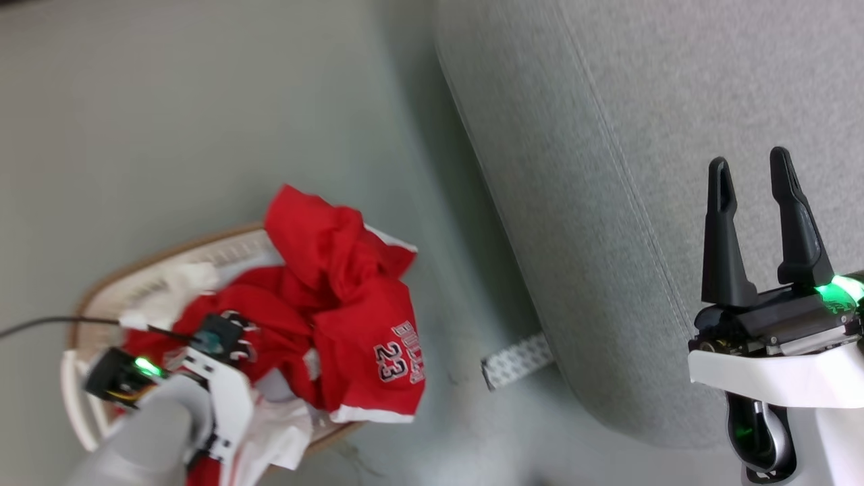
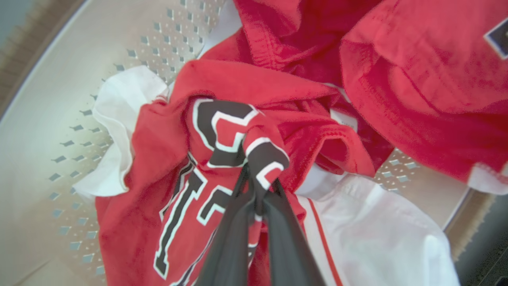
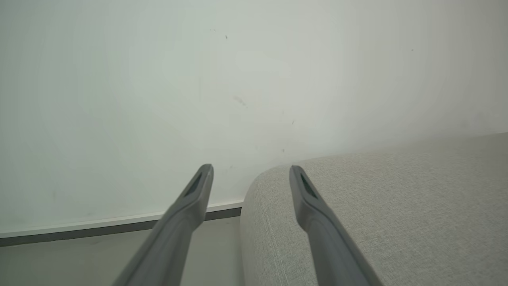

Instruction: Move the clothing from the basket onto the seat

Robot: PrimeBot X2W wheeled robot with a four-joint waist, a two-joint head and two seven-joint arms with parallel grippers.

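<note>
The white basket (image 1: 223, 253) with its brown rim stands on the floor at the lower left, and red jerseys (image 1: 337, 290) are heaped in it, one hanging over the right rim with "BULLS 23" showing. My left gripper (image 1: 226, 334) reaches down into the pile. In the left wrist view its two dark fingers (image 2: 274, 222) are shut on a fold of red jersey (image 2: 254, 139) with black-and-white lettering, inside the perforated basket (image 2: 59, 119). The grey sofa (image 1: 641, 169) fills the right side. My right gripper (image 1: 752, 172) stands open above it, nothing between its fingers (image 3: 194, 194), beside the sofa's rounded corner (image 3: 377, 206).
White cloth (image 2: 381, 234) lies under the jerseys in the basket. A patterned white strip (image 1: 516, 361) lies on the floor at the sofa's lower edge. A black cable (image 1: 47, 324) runs in from the left. A pale wall (image 3: 198, 79) with a baseboard rises behind the sofa.
</note>
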